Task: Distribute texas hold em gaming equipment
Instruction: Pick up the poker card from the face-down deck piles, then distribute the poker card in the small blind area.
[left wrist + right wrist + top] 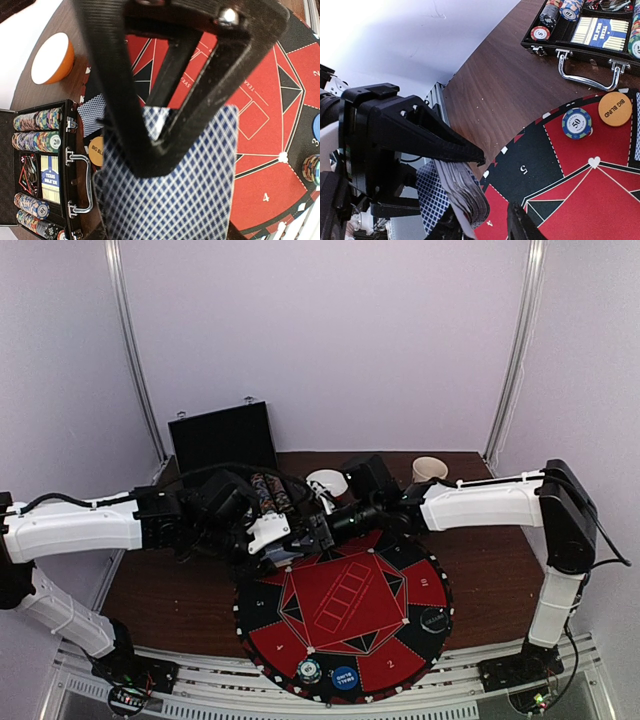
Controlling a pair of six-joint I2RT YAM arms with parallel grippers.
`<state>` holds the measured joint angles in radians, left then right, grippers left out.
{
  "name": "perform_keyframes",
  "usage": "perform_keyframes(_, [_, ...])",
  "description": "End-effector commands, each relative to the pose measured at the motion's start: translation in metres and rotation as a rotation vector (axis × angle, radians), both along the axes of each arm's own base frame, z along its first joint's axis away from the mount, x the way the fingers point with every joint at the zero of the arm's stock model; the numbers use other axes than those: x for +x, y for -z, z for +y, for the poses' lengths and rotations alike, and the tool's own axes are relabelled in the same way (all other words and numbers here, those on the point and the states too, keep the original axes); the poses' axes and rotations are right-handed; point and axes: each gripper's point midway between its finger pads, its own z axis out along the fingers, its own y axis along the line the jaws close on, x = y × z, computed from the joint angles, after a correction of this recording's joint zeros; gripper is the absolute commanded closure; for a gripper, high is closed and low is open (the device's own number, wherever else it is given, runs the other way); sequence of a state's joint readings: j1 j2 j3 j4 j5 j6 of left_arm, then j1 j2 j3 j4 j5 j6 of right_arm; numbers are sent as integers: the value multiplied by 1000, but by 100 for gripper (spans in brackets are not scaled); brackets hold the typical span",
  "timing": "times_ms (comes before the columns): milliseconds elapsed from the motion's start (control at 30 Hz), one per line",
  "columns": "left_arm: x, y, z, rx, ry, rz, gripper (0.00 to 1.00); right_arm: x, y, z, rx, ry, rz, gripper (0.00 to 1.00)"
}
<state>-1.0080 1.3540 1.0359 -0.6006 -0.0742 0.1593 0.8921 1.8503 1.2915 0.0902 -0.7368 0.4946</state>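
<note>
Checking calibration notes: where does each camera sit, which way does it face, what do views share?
Top external: above and behind the bases, looking down on the mat; left arm and right arm show.
Left wrist: on the left arm, looking down the left claw, shut on the card deck.
Right wrist: on the right arm, facing the left claw side-on; two own fingertips show.
Both wrists share the open case.

One mat, one briefcase, two cups, one card deck.
</note>
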Motion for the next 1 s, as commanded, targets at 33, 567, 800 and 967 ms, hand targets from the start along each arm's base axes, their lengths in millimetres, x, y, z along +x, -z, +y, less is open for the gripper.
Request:
perform_keyframes(33, [5, -3, -5, -24, -1, -30, 49, 3, -23, -5, 3, 16, -45, 81])
perform_keyframes(567, [4, 5, 1, -9, -25, -24, 49, 19, -64, -78, -148, 66, -205, 100])
perform_keyframes(800, [5, 4, 2, -11, -33, -32, 49, -39, -51, -156, -353, -180, -361, 100])
perform_keyframes(967, [6, 6, 4, -11, -43, -32, 49, -115, -29, -185, -300, -492, -504, 100])
